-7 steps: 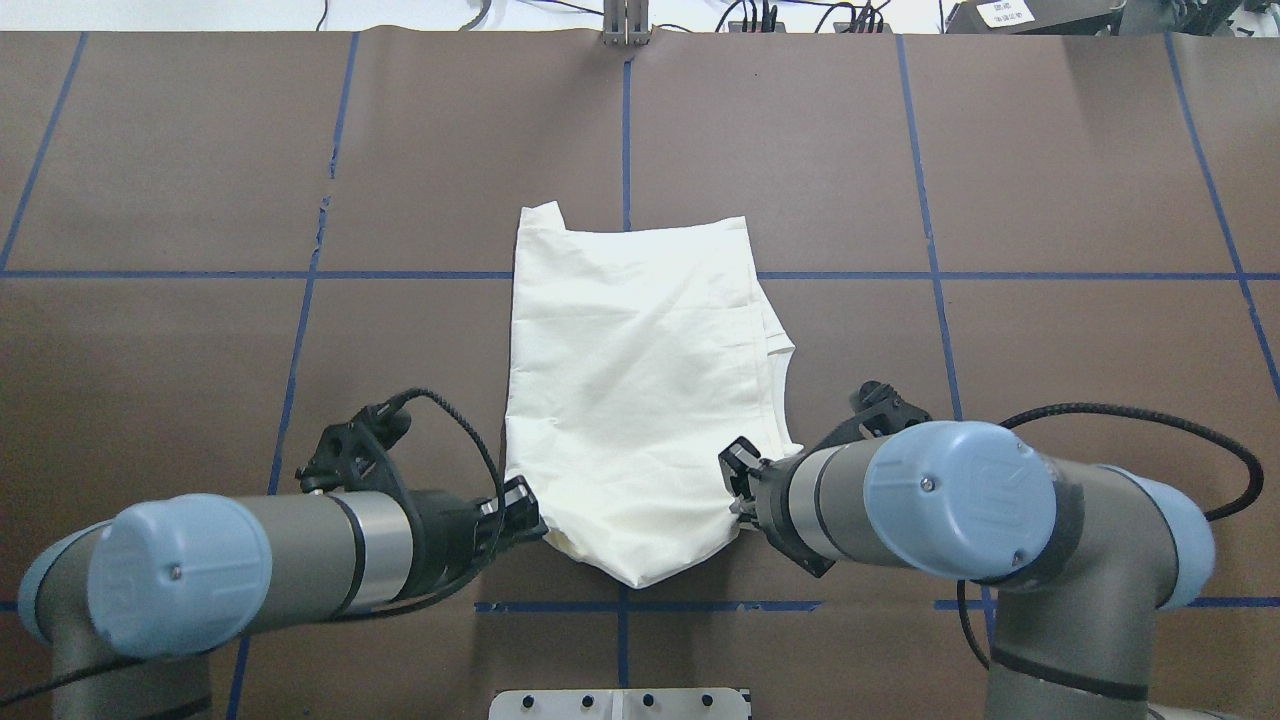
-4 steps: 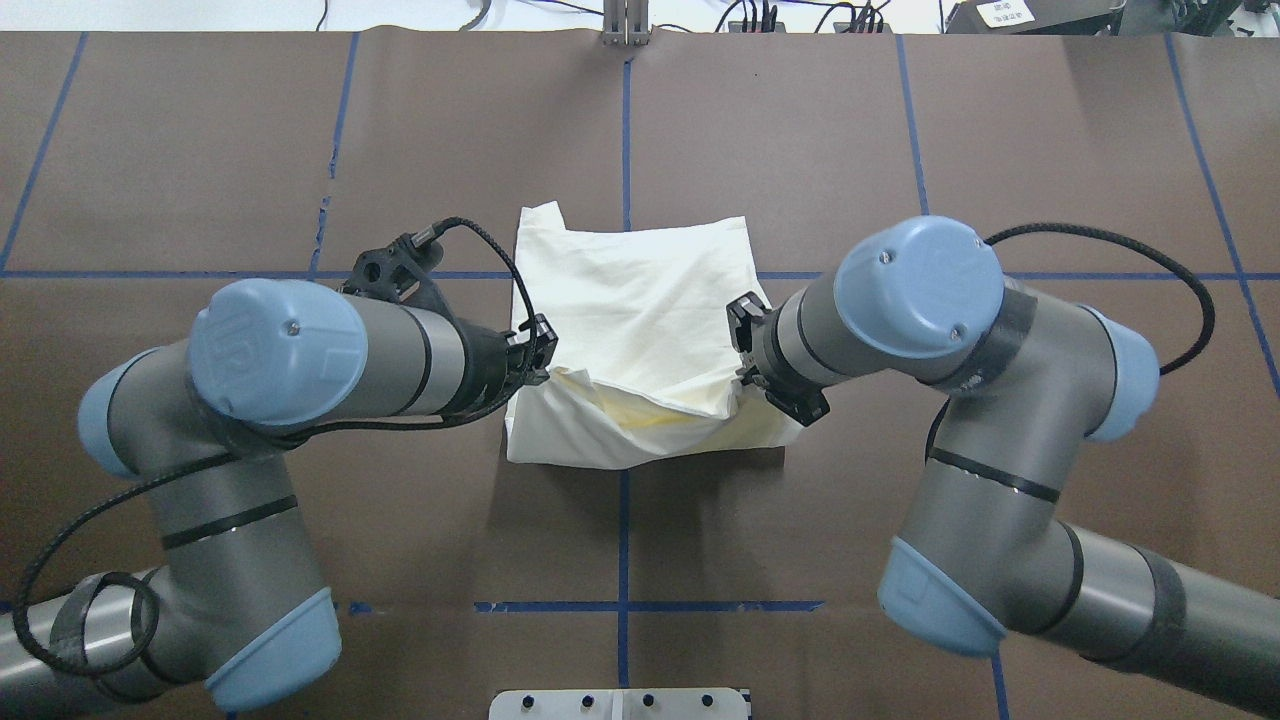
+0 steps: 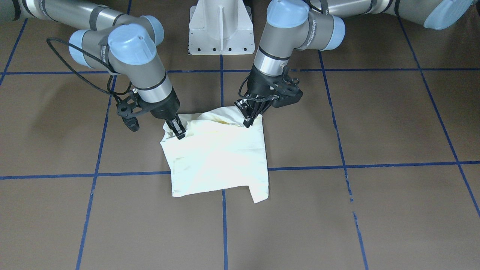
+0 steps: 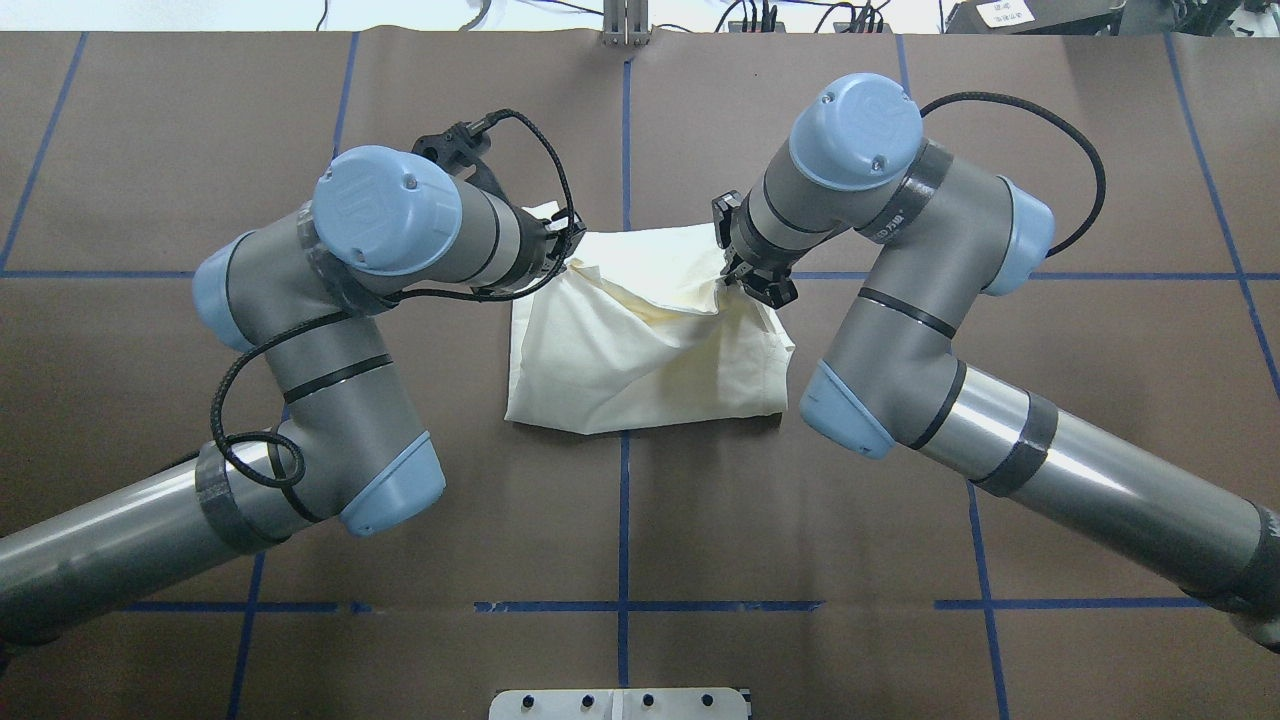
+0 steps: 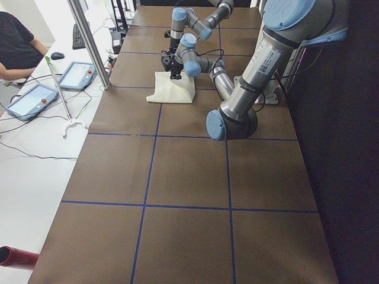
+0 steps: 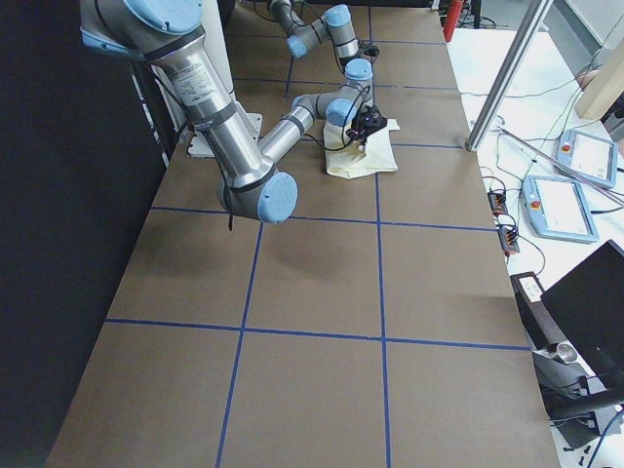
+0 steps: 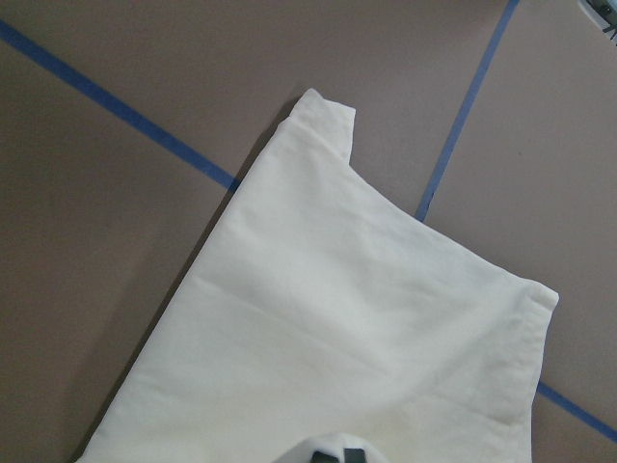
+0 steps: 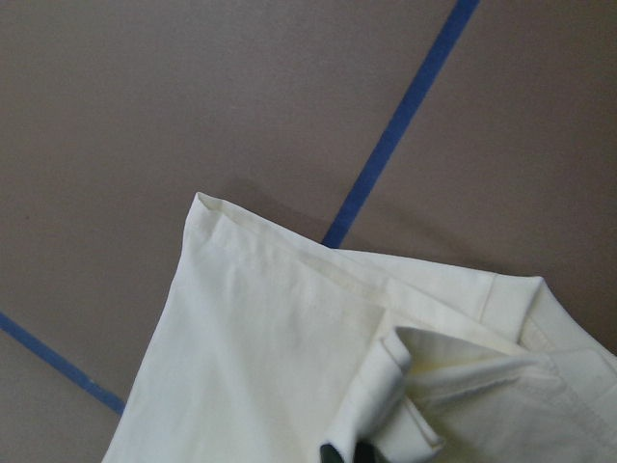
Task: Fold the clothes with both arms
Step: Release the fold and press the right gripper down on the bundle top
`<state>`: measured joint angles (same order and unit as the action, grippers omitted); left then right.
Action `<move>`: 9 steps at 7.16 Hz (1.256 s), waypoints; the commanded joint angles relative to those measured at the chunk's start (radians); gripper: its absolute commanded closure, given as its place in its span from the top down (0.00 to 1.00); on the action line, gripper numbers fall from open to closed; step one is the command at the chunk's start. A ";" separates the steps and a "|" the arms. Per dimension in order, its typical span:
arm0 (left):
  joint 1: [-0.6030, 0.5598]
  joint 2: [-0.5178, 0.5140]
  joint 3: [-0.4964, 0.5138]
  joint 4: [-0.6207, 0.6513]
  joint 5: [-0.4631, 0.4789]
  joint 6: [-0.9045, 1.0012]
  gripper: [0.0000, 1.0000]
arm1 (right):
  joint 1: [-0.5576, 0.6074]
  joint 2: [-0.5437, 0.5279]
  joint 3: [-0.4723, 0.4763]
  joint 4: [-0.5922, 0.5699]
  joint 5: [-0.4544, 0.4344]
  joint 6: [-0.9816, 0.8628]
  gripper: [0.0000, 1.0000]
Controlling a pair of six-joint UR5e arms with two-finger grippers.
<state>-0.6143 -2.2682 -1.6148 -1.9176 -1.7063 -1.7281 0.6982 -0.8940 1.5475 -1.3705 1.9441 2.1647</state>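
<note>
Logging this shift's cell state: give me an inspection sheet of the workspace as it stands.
Surface: brown table with blue tape grid.
Job's things: cream T-shirt, partly folded, no print showing.
Clutter: nothing seen.
Grippers: left tool and right tool each pinch a raised shirt edge.
Cables: black cables loop off both wrists.
Surroundings: white pedestal; touch panels and a person beyond the table's end.

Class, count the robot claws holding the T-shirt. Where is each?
2. The left claw pinches the T-shirt at its far left edge; the right claw, its far right edge.
</note>
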 commanded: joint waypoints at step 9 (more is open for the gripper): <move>-0.180 0.034 0.166 -0.370 -0.096 0.137 1.00 | -0.015 0.103 -0.189 0.114 -0.015 -0.408 0.00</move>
<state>-0.7713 -2.2707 -1.3924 -2.2865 -1.7679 -1.5937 0.7486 -0.7607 1.3090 -1.2571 1.9999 1.7496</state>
